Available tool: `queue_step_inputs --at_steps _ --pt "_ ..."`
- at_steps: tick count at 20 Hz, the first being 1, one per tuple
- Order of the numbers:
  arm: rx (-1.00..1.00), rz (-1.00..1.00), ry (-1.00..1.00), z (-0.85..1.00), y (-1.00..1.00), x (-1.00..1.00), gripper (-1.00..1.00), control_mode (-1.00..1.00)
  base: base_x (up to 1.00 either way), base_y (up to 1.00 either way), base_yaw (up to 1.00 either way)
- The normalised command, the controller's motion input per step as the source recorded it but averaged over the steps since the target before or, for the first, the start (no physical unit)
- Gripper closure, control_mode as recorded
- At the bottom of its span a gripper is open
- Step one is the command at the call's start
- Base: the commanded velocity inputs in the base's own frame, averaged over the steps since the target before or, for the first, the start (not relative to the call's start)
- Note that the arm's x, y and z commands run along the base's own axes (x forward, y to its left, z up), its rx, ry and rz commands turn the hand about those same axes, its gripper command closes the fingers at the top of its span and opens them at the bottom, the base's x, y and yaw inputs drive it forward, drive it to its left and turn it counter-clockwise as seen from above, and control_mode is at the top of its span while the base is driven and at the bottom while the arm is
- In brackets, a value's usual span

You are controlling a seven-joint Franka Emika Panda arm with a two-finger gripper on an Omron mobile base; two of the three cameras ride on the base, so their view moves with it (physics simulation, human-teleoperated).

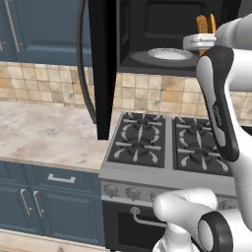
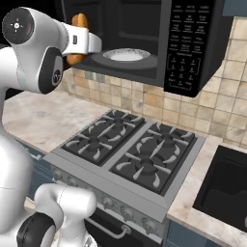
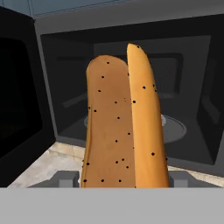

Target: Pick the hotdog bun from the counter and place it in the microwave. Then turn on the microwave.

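My gripper (image 3: 124, 178) is shut on the hotdog bun (image 3: 122, 127), a golden-brown speckled split bun that stands upright between the fingers. It hangs just in front of the open microwave (image 3: 192, 87), level with the cavity mouth. From the left base view the bun (image 1: 205, 23) rises from the gripper (image 1: 204, 35) at the front right of the microwave (image 1: 147, 19). In the right base view the bun (image 2: 79, 21) and gripper (image 2: 80, 30) sit left of the cavity opening. A round glass turntable (image 2: 126, 55) lies inside. The counter (image 1: 44, 133) is below left.
The microwave door (image 1: 101, 64) swings open to the left and hangs over the counter edge. Its keypad (image 2: 185, 38) faces right of the cavity. A black gas stove (image 2: 135, 149) lies directly beneath. A dark sink (image 2: 226, 188) is at the far right.
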Motion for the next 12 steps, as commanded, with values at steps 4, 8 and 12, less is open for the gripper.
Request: queue_step_inputs --at_steps 4,8,12 --pt "0.00 0.02 0.02 -0.01 -0.08 0.47 1.00 -1.00 0.00 0.00 0.00" --pt "0.00 0.00 0.01 0.00 -0.12 0.47 1.00 -1.00 0.00 0.00 0.00" --pt "0.00 0.00 0.03 -0.02 -0.04 0.45 1.00 -1.00 0.00 0.00 0.00"
